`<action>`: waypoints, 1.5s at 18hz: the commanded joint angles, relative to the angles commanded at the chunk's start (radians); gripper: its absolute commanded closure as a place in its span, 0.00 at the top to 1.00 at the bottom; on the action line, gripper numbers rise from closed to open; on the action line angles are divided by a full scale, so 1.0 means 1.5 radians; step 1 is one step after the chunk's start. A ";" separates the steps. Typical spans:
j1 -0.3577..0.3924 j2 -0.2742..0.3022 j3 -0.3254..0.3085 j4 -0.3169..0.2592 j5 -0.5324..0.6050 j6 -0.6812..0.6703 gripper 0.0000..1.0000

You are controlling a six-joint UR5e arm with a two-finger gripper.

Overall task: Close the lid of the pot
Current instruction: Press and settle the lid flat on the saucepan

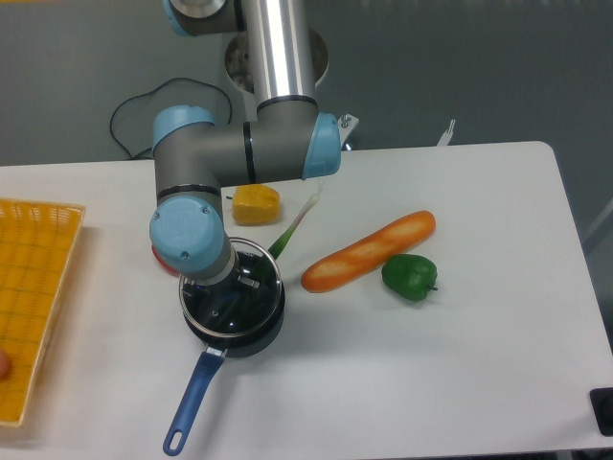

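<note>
Glass pot lid (233, 309) over pot, seating and release unclear.

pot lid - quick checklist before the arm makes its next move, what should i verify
1. Pot lid over the pot: ok, its rim lines up with the pot's rim.
2. Lid fully seated all round: cannot tell, the arm hides part of the edge.
3. End effector released from the knob: cannot tell, the wrist covers the fingers and the knob.
4. Pot upright, blue handle free: ok, it points toward the front edge with nothing touching it.
5. Room to lift away: ok above; the green stalk sticks out of the pot under the lid, and the red item lies close beside the pot.
6. Baguette and green pepper: ok, well apart to the side.
</note>
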 joint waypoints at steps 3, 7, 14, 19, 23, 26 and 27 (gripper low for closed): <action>0.000 0.000 0.000 0.005 0.000 -0.002 0.51; 0.000 -0.001 0.001 0.008 0.000 -0.003 0.52; 0.000 -0.002 0.001 0.008 0.008 0.006 1.00; 0.001 -0.001 0.001 0.008 0.007 0.007 1.00; 0.003 0.003 0.004 0.007 0.006 0.006 1.00; 0.010 0.018 0.017 0.002 0.005 0.007 1.00; 0.019 0.026 0.017 0.002 0.002 0.008 1.00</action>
